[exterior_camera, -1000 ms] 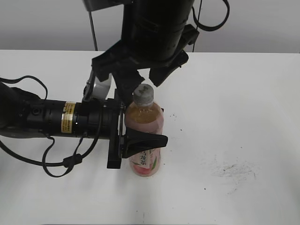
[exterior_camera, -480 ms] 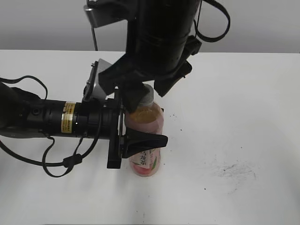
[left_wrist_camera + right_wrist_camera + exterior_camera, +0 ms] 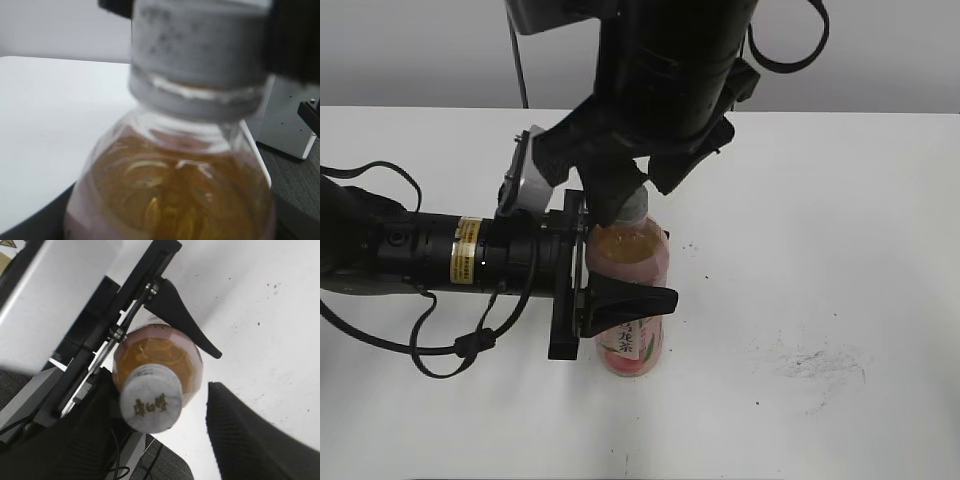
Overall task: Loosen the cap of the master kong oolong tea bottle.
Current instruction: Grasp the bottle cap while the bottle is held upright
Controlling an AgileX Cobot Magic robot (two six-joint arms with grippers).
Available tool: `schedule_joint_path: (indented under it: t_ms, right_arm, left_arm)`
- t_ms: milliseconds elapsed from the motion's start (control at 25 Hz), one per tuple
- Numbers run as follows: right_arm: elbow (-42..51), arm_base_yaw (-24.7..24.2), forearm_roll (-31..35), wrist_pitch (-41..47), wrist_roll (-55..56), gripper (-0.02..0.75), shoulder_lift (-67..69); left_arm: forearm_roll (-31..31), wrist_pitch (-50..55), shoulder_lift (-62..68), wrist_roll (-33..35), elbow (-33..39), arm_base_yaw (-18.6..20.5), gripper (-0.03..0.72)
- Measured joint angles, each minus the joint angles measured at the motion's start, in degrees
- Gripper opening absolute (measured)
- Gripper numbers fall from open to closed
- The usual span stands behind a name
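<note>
We see the master kong oolong tea bottle [image 3: 632, 300] standing upright on a white bench [image 3: 840, 230] flecked with dark scuff marks, a plain grey wall behind, and our left end effector [image 3: 620, 285] is clamped round the bottle's body just under its shoulder. Our right end effector [image 3: 165, 425] hangs over the bottle from above, spread wide with the cap [image 3: 151, 405] between its fingers [image 3: 250, 430]: one finger lies against the cap, the other stands clear.

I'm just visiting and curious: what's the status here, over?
Left gripper clamped on the bottle, upright. Right gripper open astride the cap, not yet gripping. Nothing in the way.
</note>
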Motion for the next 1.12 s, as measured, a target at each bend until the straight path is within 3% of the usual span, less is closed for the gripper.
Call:
schedule_joint_path:
  t_ms: [200, 480, 720, 920, 1120]
  right_arm:
    - [0.0, 0.0, 0.4, 0.0, -0.7, 0.444, 0.2]
    - [0.0, 0.0, 0.4, 0.0, -1.7, 0.28, 0.3]
    - [0.0, 0.0, 0.4, 0.0, -5.1, 0.276, 0.3]
    - [0.0, -0.1, 0.4, 0.0, -18.3, 0.276, 0.3]
    - [0.0, -0.3, 0.4, 0.0, -39.7, 0.275, 0.3]
  left_arm:
    - [0.0, 0.0, 0.0, 0.0, 0.0, 0.0, 0.445]
    - [0.0, 0.0, 0.0, 0.0, 0.0, 0.0, 0.445]
    - [0.0, 0.1, 0.0, 0.0, 0.0, 0.0, 0.445]
    - [0.0, 0.1, 0.0, 0.0, 0.0, 0.0, 0.445]
    - [0.1, 0.0, 0.0, 0.0, 0.0, 0.0, 0.445]
